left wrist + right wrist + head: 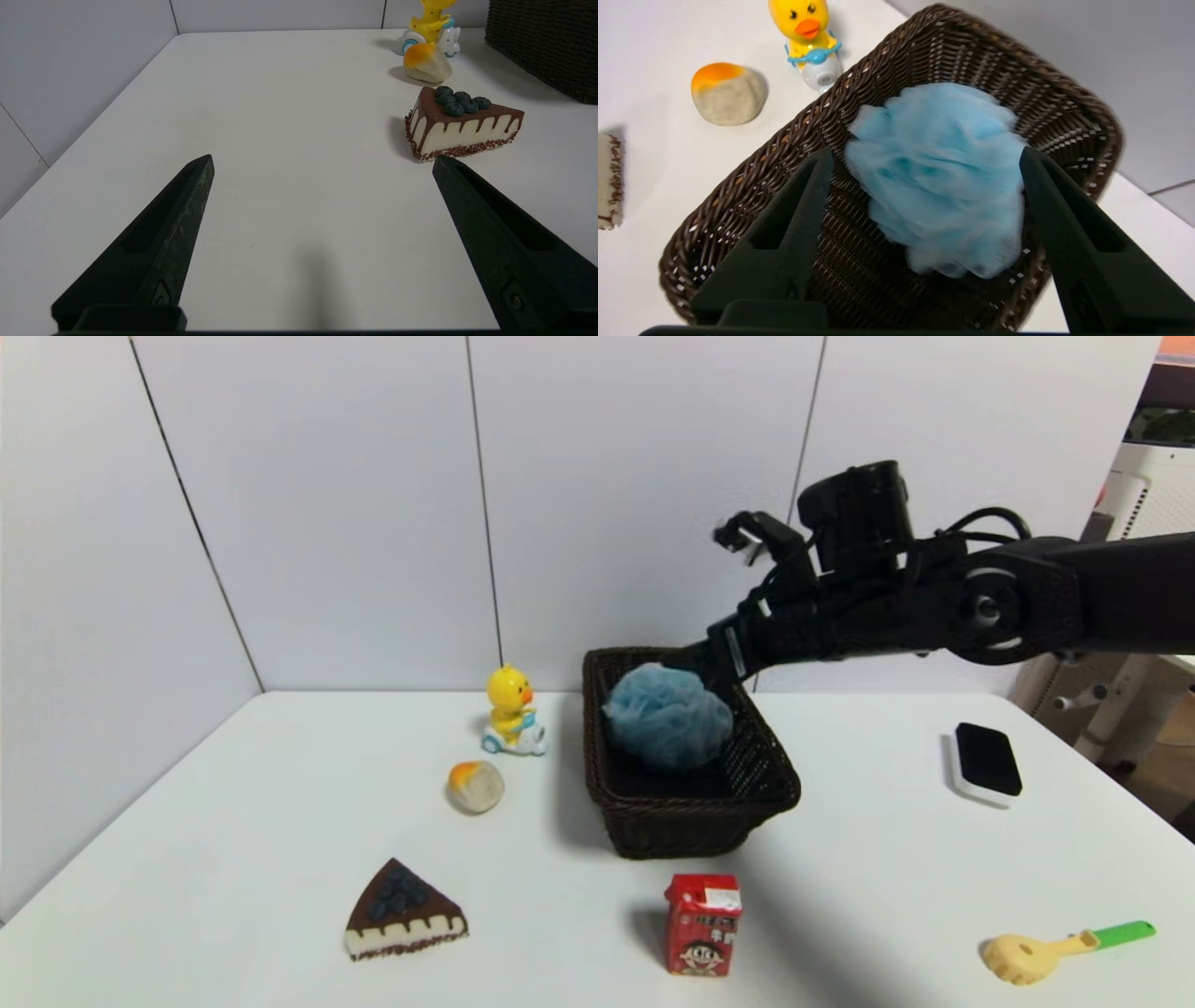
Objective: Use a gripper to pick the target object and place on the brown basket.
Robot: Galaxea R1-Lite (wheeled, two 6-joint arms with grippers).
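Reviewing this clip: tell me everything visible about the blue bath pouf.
The blue bath pouf is a ruffled ball of light blue mesh, soft-looking and intact. It lies inside the brown basket, toward its far end, filling most of the width. The right gripper hangs just above it with fingers spread to either side; one fingertip may brush the mesh, though contact cannot be confirmed. No cord or loop shows.

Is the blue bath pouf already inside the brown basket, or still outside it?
Inside. The blue bath pouf lies within the brown basket; the right gripper is open around it.
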